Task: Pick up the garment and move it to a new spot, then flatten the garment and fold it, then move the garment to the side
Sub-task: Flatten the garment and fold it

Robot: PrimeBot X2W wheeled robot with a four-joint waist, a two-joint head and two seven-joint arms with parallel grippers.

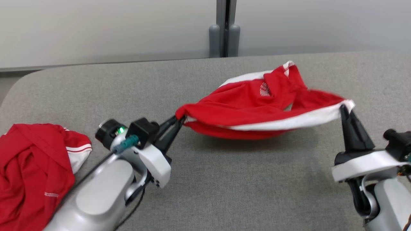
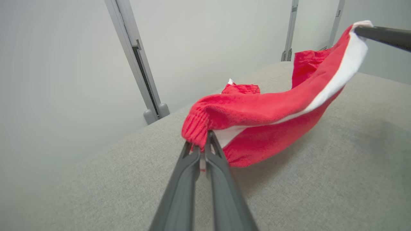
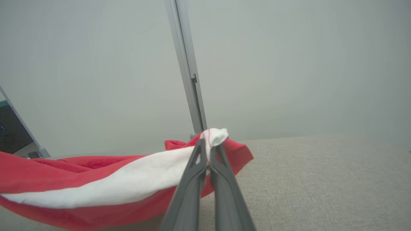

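A gray, fabric-covered tabletop [image 1: 224, 179] with rounded corners fills the lower two thirds of the head view. Behind it, across the top of the frame, runs a pale wall of plain panels. A gray vertical post [image 1: 224, 29] joins them at top center, ending in two rounded feet at the table's far edge.

Right of center in the frame, a red garment [image 1: 257, 106] with a broad white stripe hangs stretched between the two grippers. Its middle sags just above the tabletop and casts a shadow there. The left gripper [image 1: 181, 120] reaches in from the lower left, its fingers pinched together on a bunched red ribbed edge at the garment's left end. The right gripper [image 1: 343, 108] rises from the lower right, its fingers clamped on the white-striped corner at the garment's right end.

At the lower left edge of the frame, a second red garment [image 1: 32, 166] with thin white trim lies crumpled on the tabletop, beside the left forearm.
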